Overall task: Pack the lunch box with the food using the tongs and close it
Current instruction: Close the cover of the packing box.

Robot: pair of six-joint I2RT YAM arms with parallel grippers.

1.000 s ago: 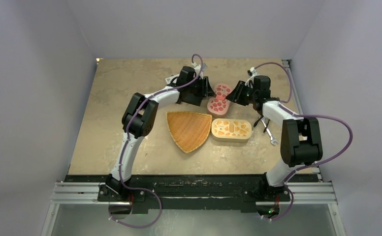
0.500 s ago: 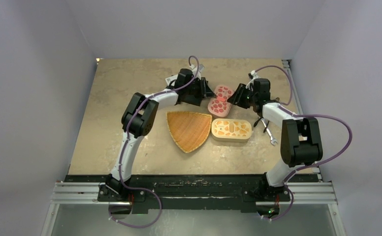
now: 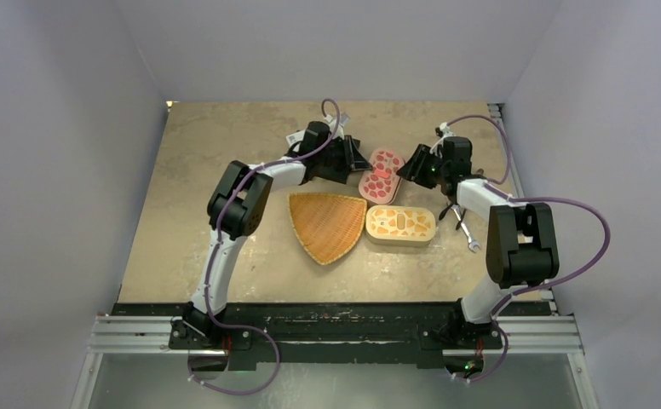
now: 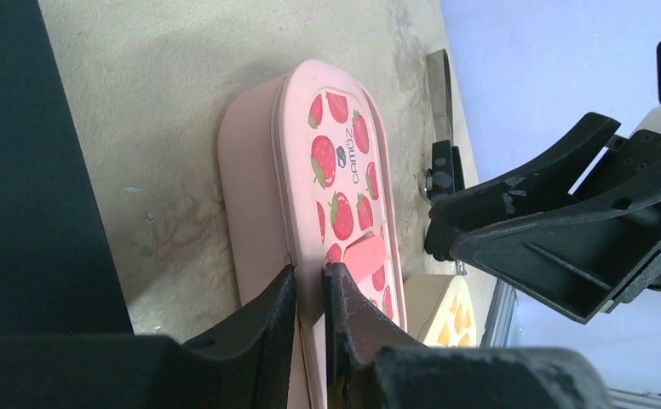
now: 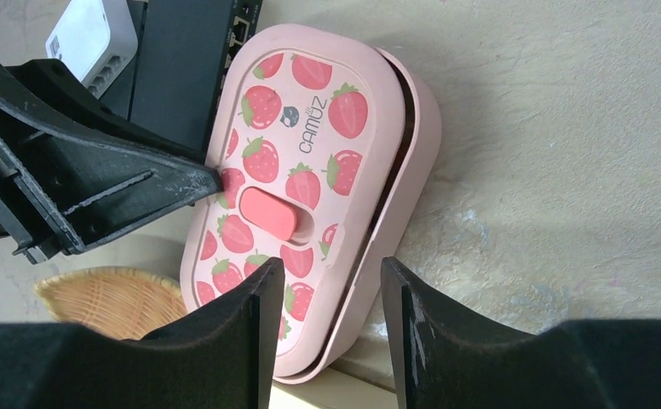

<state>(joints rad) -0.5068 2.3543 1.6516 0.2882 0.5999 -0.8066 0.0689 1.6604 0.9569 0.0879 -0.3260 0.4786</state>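
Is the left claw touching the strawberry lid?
Touching. The left wrist view shows the left gripper pinching the edge of the strawberry lid, one finger on each side, with no gap showing.

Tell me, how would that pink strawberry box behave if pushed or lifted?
Probably stiff: the pink box looks like smooth moulded plastic, so it may slide across the table when pushed. Its lid sits askew with a gap showing, so it would likely lift off alone. Low and flat, it seems unlikely to tip.
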